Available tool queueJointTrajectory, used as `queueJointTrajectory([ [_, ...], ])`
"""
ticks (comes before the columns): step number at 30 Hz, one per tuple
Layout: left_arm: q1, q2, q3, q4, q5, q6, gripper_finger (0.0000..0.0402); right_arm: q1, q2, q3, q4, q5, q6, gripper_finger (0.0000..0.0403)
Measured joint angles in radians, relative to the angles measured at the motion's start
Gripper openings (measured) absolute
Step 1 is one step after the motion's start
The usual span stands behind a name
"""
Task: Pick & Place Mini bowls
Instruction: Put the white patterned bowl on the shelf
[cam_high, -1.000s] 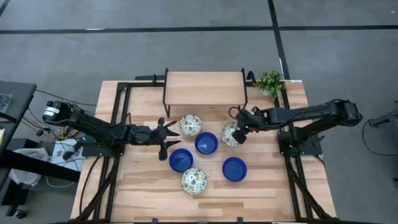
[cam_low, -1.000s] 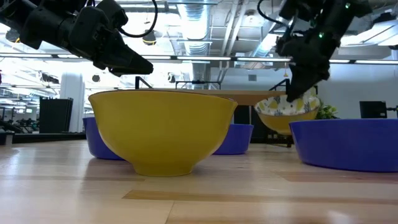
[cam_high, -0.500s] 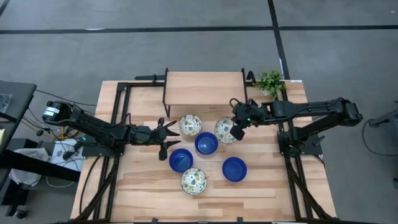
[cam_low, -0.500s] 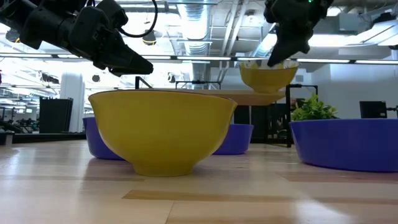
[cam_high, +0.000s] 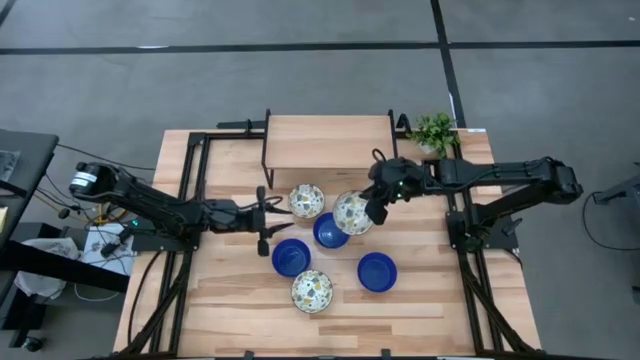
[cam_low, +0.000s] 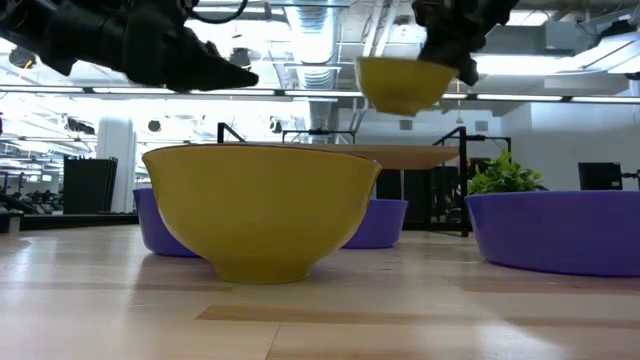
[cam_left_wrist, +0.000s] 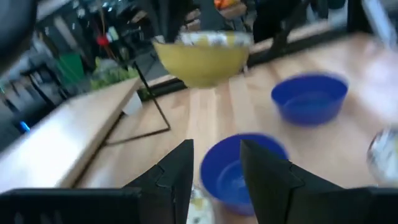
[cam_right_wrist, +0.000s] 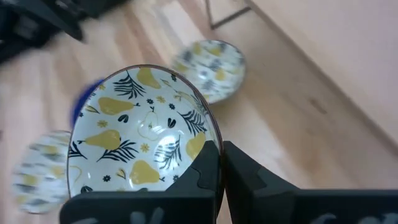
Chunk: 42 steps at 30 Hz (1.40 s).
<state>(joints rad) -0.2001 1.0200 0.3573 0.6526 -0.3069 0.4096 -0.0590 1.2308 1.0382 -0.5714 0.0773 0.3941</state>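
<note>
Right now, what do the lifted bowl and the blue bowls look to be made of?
Lifted bowl: likely glazed ceramic, though melamine is possible. Glossy white inside with a printed pear-and-leaf pattern and a light glint, yellow outside. Right gripper fingers pinch its rim. Blue bowls: shallower, straighter-sided shape, solid glossy blue, probably the same material.

Grey floor (cam_high: 300, 80) with dark seams, exposed ceiling ducts (cam_low: 320, 40), potted plant (cam_high: 434, 130), wooden shelf (cam_high: 328, 142)

Right hand (cam_high: 368, 212) is up in the air, arm stretched in from the right side toward the middle, fingers (cam_right_wrist: 214, 163) pinched tight on the rim of a patterned bowl (cam_high: 352, 213). Left hand (cam_high: 272, 213) hovers well above the table at centre-left, arm reaching in nearly level, its two fingers (cam_left_wrist: 180, 169) parted and holding nothing.
</note>
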Motion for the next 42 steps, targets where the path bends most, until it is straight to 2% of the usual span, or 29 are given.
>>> queueJointTrajectory([
  [5,-0.013,0.059,0.000,0.046,0.000,0.255,0.0131,-0.036,0.000,0.000,0.025,-0.103,0.046,0.0000],
  [10,-0.068,0.117,0.001,0.142,0.002,0.464,0.0131,-0.049,0.000,0.000,0.028,-0.133,0.085,0.0000],
  [14,-0.115,0.148,0.055,0.151,-0.007,0.472,0.0131,-0.048,0.000,0.000,0.027,-0.134,0.103,0.0000],
  [18,-0.136,0.194,0.147,0.139,-0.100,0.472,0.0131,-0.048,0.024,0.001,0.041,-0.135,0.122,0.0000],
  [23,-0.140,0.236,0.309,-0.053,-0.246,0.473,0.0131,-0.048,0.113,0.001,0.056,-0.182,0.129,0.0000],
  [27,-0.149,0.255,0.427,-0.281,-0.299,0.463,0.0131,-0.054,0.171,0.001,0.114,-0.250,0.129,0.0000],
  [34,-0.183,0.257,0.584,-0.642,-0.290,0.381,0.0131,-0.068,0.207,0.001,0.117,-0.310,0.122,0.0000],
  [38,-0.182,0.269,0.646,-0.775,-0.223,0.326,0.0131,-0.067,0.211,0.001,0.125,-0.312,0.121,0.0000],
  [42,-0.168,0.333,0.692,-0.855,-0.165,0.292,0.0131,-0.067,0.212,0.001,0.143,-0.314,0.122,0.0000],
])
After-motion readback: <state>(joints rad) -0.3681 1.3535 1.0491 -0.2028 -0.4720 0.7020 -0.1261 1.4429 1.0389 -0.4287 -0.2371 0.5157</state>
